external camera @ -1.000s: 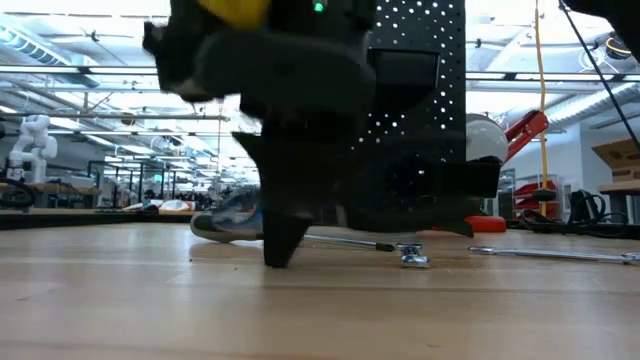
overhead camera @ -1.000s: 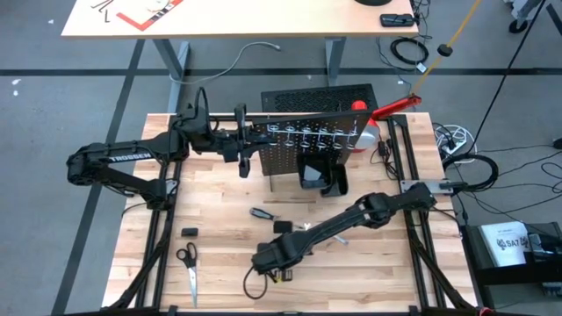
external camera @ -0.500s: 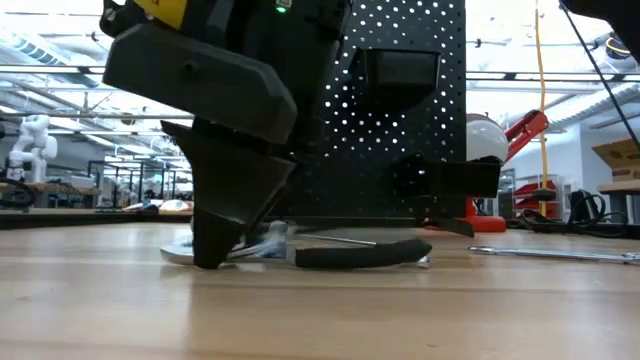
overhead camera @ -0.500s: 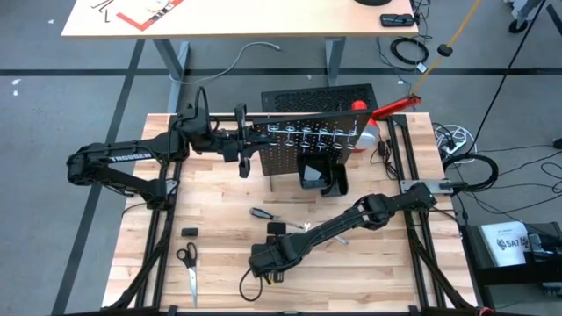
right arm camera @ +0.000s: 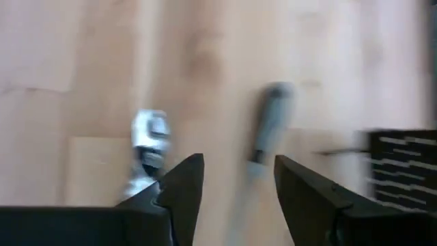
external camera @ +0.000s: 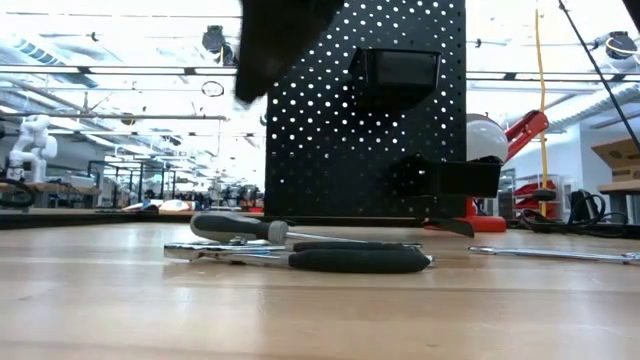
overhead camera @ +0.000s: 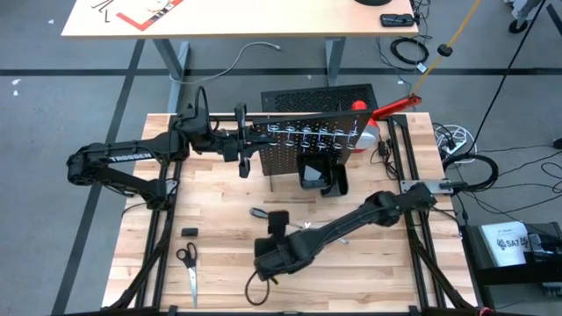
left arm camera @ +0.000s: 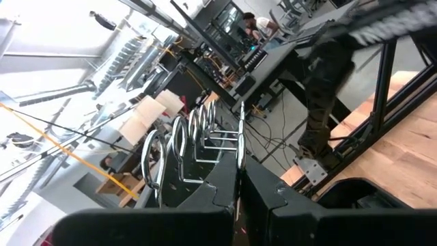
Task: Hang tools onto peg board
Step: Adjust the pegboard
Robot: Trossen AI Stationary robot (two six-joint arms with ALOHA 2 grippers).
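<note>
Screwdriver (external camera: pixel 240 227) and pliers (external camera: pixel 300 258) lie side by side on the table (external camera: pixel 320 310) in front of the peg board (external camera: pixel 365 110). Right gripper (right arm camera: pixel 235 181) hangs above them, fingers spread, empty. Left gripper (overhead camera: pixel 243 145) is pressed together up by the board's edge. Tools look stiff and light; I'd grab the screwdriver by its fat handle, since the shaft looks slippery.

High view looks straight down; low view sits at tabletop level; both share the peg board (overhead camera: pixel 303 140)

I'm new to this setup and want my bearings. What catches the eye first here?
The upright black peg board at the table's far side, with silver rings along its top, where the left claw is shut on its edge. Nearer, the right claw hangs open above the screwdriver and pliers lying on the wood.
</note>
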